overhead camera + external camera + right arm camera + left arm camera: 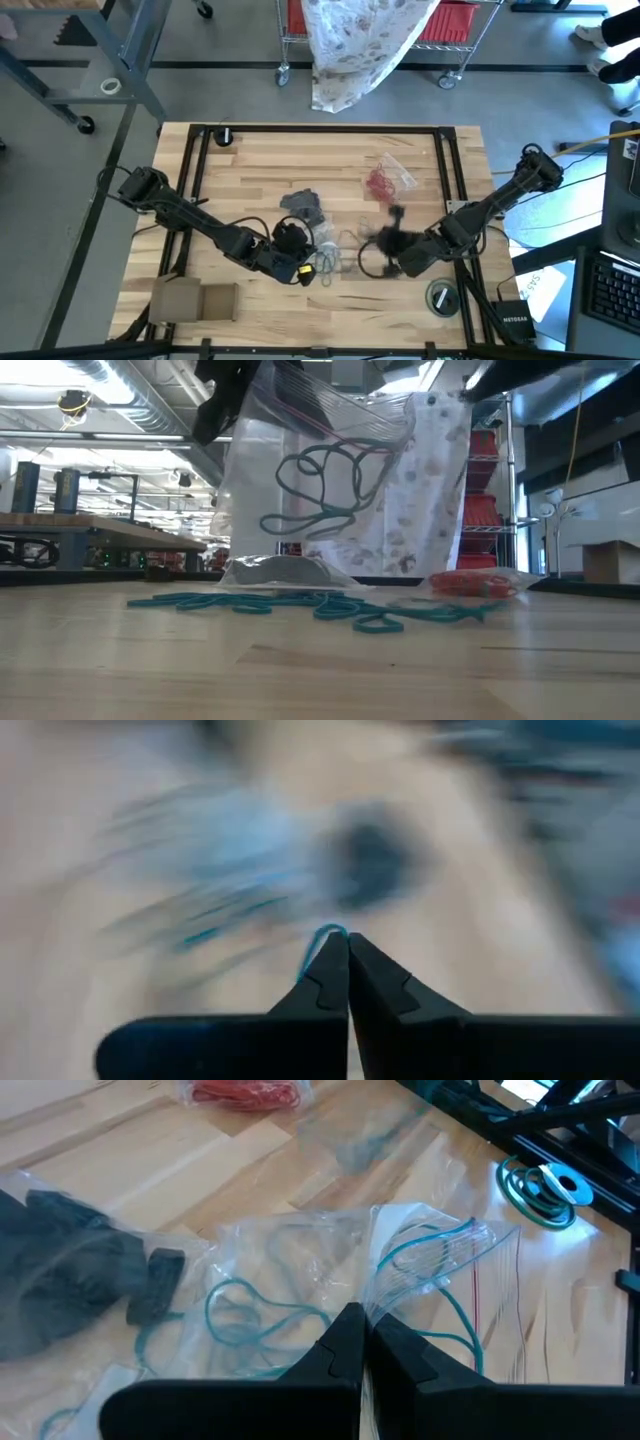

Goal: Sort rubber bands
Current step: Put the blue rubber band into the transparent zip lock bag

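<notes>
While the left hand (pixel 362 1342) is clamped on the edge of a clear bag (pixel 300 1280), lifting it off the surface (pixel 260 170) with teal bands (pixel 325 485) hanging inside, the right hand (pixel 347 955) is pinched together on a single teal band (pixel 322 938) near the middle of the surface. More teal bands (pixel 300 605) lie loose on the wood below the bag, a red bunch (pixel 381 183) sits bagged farther back, and a dark bunch (pixel 302 204) lies beside the left hand. The risks look plain: the thin plastic could slip from the left hand's narrow pinch and spill what is already sorted, and the band in the right hand, gripped only at its tip, could snap free or snag on the bag mouth as it goes in. The right wrist view is smeared, so how much band is caught cannot be told
</notes>
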